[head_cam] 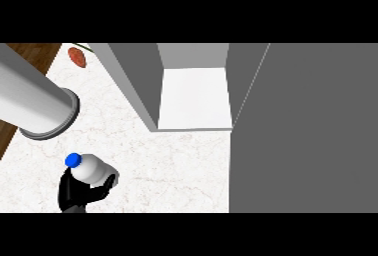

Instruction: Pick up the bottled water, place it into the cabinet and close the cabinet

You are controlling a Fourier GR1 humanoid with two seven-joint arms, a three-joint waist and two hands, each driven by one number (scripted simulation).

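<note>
Bottle: bottled water (93,170) over the counter (177,165), down-left of the open cabinet (140,85), well apart.
Axis: slanted, with the blue cap (72,160) aimed up-left, away from the cabinet.
Grip: left hand (76,194) curled round its base.
Hidden: base behind fingers; the grey cylinder (33,95) is cut off at the left edge.

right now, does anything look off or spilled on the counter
Nothing spilled or broken. The bottled water lies tilted in the left hand, blue cap toward the upper left, and the cabinet stands open.
</note>
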